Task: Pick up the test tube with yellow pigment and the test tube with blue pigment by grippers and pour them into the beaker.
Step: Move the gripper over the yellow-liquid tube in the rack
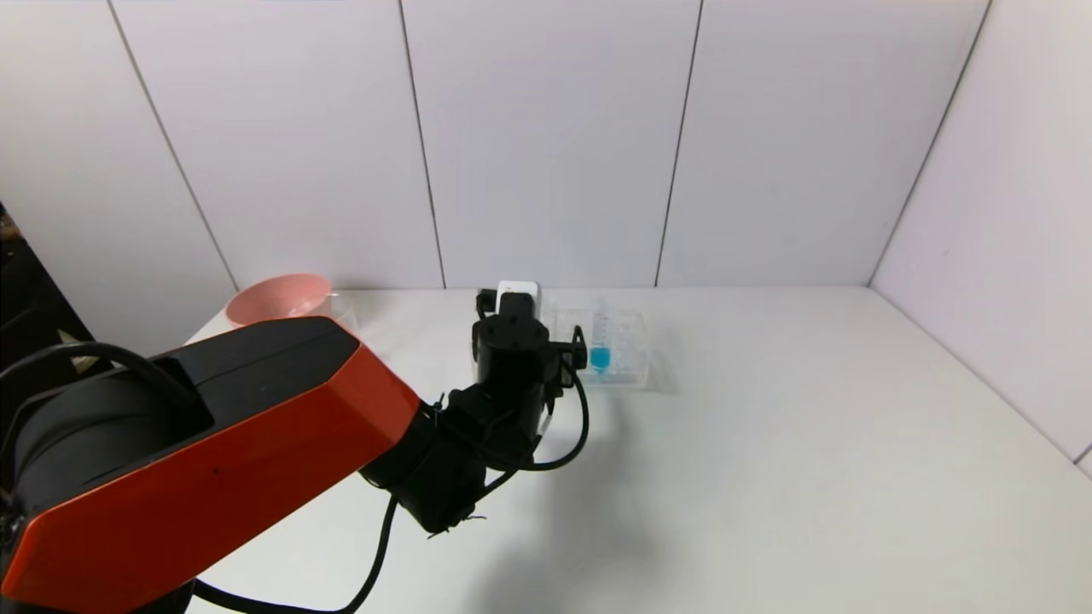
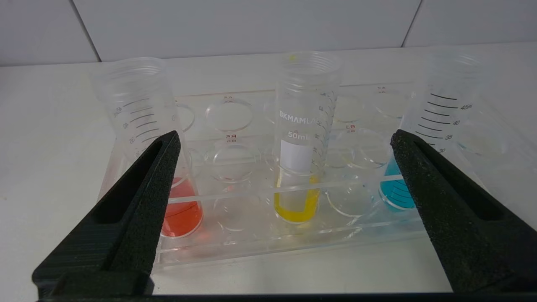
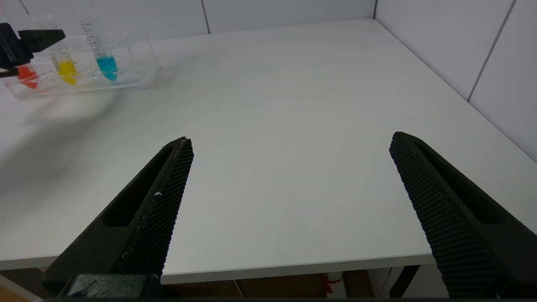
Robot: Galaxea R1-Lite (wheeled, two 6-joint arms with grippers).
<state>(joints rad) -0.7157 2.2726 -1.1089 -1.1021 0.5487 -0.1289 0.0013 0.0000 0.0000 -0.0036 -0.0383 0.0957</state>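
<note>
Yellow tube (image 2: 303,138): "50ml"; blue tube (image 2: 440,126): "45", "40", "35".

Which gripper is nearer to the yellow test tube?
Left. The left gripper, open, faces the rack with the yellow test tube centred before it. The right gripper, open, sits far off over bare table.
</note>
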